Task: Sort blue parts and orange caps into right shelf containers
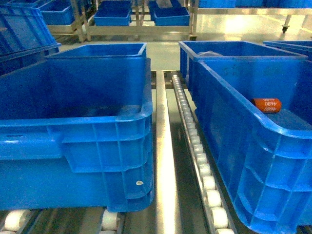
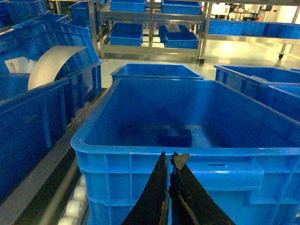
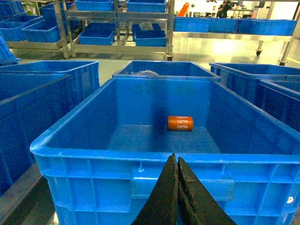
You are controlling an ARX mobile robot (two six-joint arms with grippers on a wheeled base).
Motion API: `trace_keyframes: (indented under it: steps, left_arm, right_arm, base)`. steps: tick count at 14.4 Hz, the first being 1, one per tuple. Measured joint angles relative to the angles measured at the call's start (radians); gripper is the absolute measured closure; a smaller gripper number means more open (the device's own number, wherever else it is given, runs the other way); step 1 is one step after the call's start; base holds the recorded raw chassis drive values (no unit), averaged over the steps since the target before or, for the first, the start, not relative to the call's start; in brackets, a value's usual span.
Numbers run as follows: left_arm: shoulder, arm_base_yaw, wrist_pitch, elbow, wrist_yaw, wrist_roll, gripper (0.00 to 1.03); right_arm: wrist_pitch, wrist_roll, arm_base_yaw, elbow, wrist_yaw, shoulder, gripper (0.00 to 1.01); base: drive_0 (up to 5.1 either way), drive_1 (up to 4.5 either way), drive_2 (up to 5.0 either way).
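**binwatcher:** Warehouse-looking place, shiny floor, steel racks at the back loaded with more blue bins. Up front the shelf (image 1: 165, 161) has a flat steel rail and a row of white rollers (image 1: 202, 161) running between two big blue containers. Anybody able to read the cap?

**rollerfan:** Yep, the orange cap (image 3: 180, 123) lies on its side on the floor of the right container (image 3: 140, 161), toward the far wall. White print reads "4680", stacked in rows, upside down in the head view.

**binwatcher:** And the left container (image 2: 154, 154)?

**rollerfan:** One dark blue blocky part (image 2: 177, 138) sits on its floor, mid-bin, hard to make out in the shade.

**binwatcher:** Jaws?

**rollerfan:** Left gripper (image 2: 169, 161) and right gripper (image 3: 175, 161) both pressed closed, tips touching, nothing held, each hanging in front of its bin's near rim.
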Motion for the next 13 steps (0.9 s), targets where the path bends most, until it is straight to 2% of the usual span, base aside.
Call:
trace_keyframes:
  steps: [1,2,3,4,9,10,13]
  left_arm:
    - [-0.027,0.000,-0.038,0.000,0.000,0.000,1.01]
    - [-0.172,0.000,-0.173,0.001,-0.002,0.000,1.01]
    - [-0.170,0.000,-0.181,0.000,-0.002,0.003,1.01]
    - [-0.170,0.000,-0.185,0.001,0.000,0.003,0.76]
    - [-0.170,0.000,-0.185,0.000,0.000,0.003,0.05]
    - [-0.170,0.000,-0.185,0.001,0.000,0.004,0.03]
    - [-0.170,0.000,-0.185,0.001,0.000,0.004,0.06]
  right_arm:
    - [-0.016,0.000,0.000,0.000,0.000,-0.015,1.00]
    - [-0.192,0.000,0.000,0.001,0.000,-0.171,1.00]
    - [-0.185,0.000,0.000,0.000,-0.001,-0.180,1.00]
    - [-0.191,0.000,0.000,0.000,0.000,-0.180,0.75]
    - [-0.191,0.000,0.000,0.000,0.000,-0.180,0.03]
    - [-0.191,0.000,0.000,0.000,0.000,-0.180,0.01]
    - [-0.191,0.000,0.000,0.000,0.000,-0.180,0.03]
  base:
    - [0.0,0.00,0.0]
    - [0.0,0.00,0.0]
    - [0.0,0.00,0.0]
    - [0.0,0.00,0.0]
    - [0.0,0.00,0.0]
    - [0.0,0.00,0.0]
    - [0.0,0.00,0.0]
